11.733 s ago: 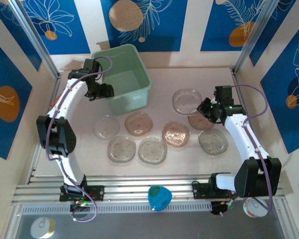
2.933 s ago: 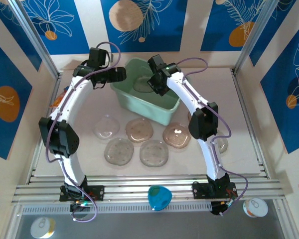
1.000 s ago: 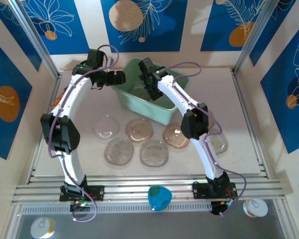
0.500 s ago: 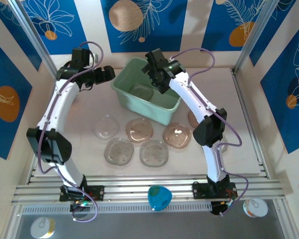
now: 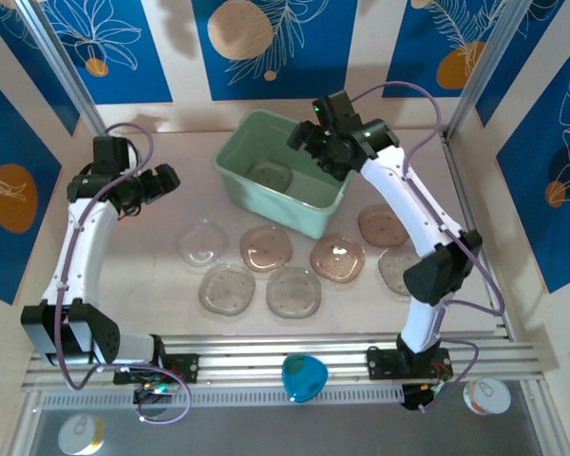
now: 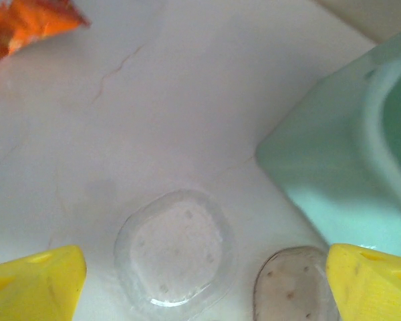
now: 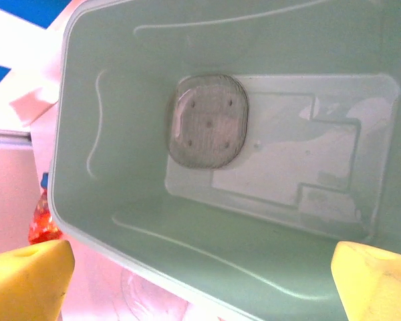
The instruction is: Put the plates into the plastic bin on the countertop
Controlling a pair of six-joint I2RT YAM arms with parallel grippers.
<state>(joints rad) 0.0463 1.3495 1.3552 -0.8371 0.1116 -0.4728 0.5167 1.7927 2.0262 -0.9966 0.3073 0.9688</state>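
Note:
The mint-green plastic bin (image 5: 230,186) stands at the back middle of the countertop (image 5: 171,285), with one greyish plate (image 5: 269,174) flat on its floor. My right gripper (image 5: 309,142) hangs open above the bin's far right corner; in the right wrist view the plate (image 7: 208,120) lies inside the bin (image 7: 120,93) beyond my empty gripper (image 7: 200,281). My left gripper (image 5: 161,179) is open, left of the bin. Below it lie a clear plate (image 6: 174,251) and a brownish plate (image 6: 291,284). Several more plates (image 5: 293,292) lie in front of the bin.
An orange snack packet (image 6: 27,20) lies at the far left by the frame post. Two plates (image 5: 383,225) sit under the right arm's forearm. A blue object (image 5: 304,377) rests on the front rail. Metal posts (image 5: 71,85) edge both sides.
My right gripper has lifted out of the bin and drawn back to the right, leaving the plate inside. My left arm has swung left and nearer, away from the bin.

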